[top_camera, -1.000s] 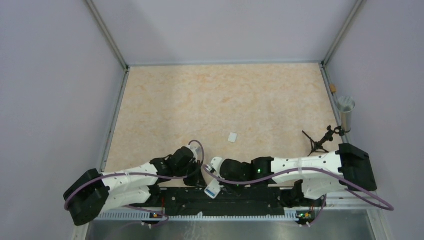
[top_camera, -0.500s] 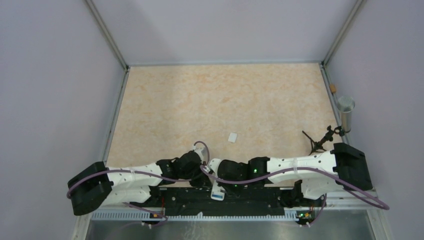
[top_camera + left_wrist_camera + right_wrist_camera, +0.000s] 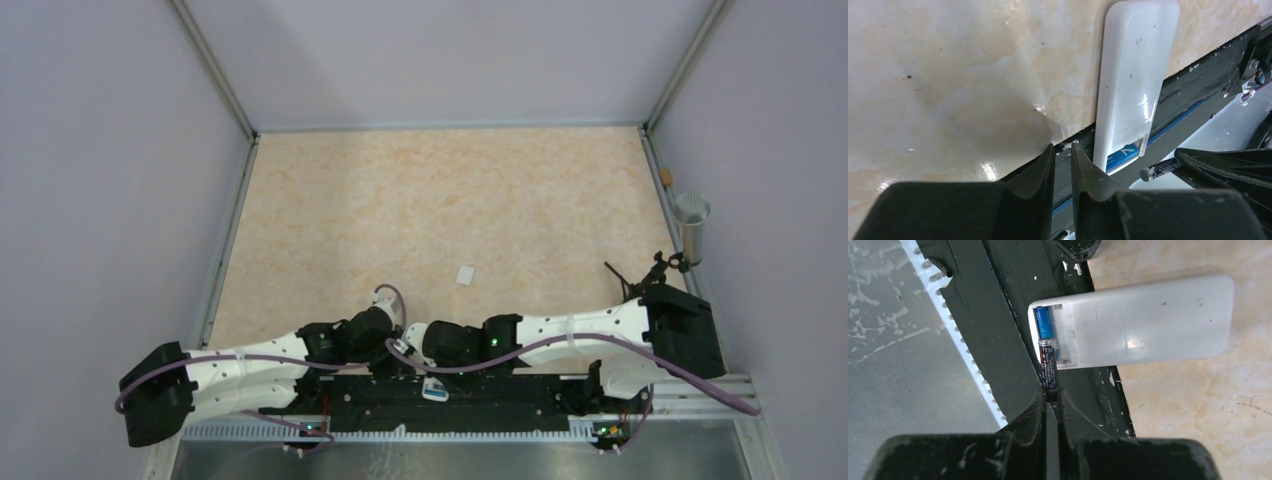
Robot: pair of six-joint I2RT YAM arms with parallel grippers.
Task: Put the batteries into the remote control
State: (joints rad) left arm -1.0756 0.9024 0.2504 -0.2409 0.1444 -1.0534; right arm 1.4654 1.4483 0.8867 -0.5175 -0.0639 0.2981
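Observation:
The white remote control (image 3: 1148,322) lies back up at the table's near edge, its open battery end over the black base rail. It also shows in the top view (image 3: 433,389) and the left wrist view (image 3: 1135,80). The blue battery (image 3: 1044,322) sits in the compartment. My right gripper (image 3: 1050,392) is shut on the dark battery (image 3: 1049,367), whose front end is over the blue battery. My left gripper (image 3: 1060,147) is slightly open and empty, just left of the remote's open end. The dark battery (image 3: 1160,170) shows there too.
A small white flat piece (image 3: 466,273) lies on the table mid-way. A black tripod-like object (image 3: 638,281), a metal cylinder (image 3: 691,222) and a small orange object (image 3: 666,177) stand along the right edge. The black base rail (image 3: 500,395) runs under the remote's end.
The right gripper has moved slightly toward the near edge. The remote has turned and slid onto the base rail. The right gripper has brought the dark battery to the compartment.

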